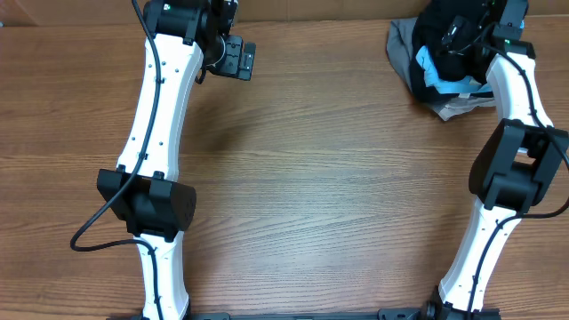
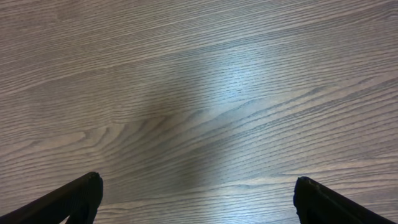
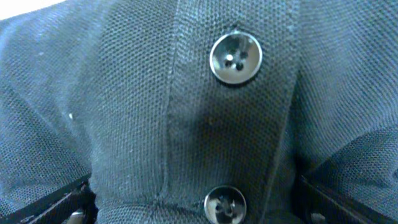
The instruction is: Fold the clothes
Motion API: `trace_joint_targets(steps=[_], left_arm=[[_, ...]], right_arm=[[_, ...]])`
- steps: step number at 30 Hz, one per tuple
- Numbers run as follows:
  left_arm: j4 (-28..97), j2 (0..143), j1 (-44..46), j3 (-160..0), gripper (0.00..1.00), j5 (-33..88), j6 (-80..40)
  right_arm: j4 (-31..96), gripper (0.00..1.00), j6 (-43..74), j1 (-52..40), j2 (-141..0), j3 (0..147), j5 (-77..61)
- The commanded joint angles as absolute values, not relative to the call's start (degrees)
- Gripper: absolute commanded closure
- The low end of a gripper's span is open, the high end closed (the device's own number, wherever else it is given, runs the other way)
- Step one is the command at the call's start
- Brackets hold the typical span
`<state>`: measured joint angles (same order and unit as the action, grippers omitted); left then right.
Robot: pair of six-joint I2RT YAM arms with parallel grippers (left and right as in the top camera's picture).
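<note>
At far right of the bench (image 1: pixel 293 178), right end effector (image 3: pixel 199 199) spread wide over dark clothes (image 3: pixel 124 93), gripping nothing; left end effector (image 2: pixel 196 199) likewise open and empty, but over bare wood left of centre. Pinch one layer, avoiding buttons (image 3: pixel 236 56).

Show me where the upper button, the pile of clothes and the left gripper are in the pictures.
upper button (image 3: pixel 236 57), right wrist view, centre of the button.
pile of clothes (image 1: pixel 407 43), overhead view, grey fabric at its left edge.
left gripper (image 2: pixel 198 200), left wrist view, midway between its open fingertips.

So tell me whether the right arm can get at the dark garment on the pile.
Probably yes: the right gripper hangs open right over the dark buttoned garment, fingers either side of its placket, nothing between.
</note>
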<state>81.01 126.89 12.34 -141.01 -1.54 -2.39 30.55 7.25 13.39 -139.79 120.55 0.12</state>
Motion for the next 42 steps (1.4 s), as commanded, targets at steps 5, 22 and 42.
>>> trace_joint_targets(steps=[5,22,42], left_arm=[[81.0,126.3,12.1,-141.2,0.00,-1.5,-1.3],[81.0,126.3,12.0,-141.2,0.00,-1.5,-1.3],[80.9,126.3,12.0,-141.2,0.00,-1.5,-1.3]], right_arm=[[40.1,0.00,7.4,12.4,-149.6,114.5,1.5],[54.8,0.00,7.4,13.8,-133.9,155.0,1.5],[53.8,0.00,7.4,13.9,-117.2,180.0,1.4]])
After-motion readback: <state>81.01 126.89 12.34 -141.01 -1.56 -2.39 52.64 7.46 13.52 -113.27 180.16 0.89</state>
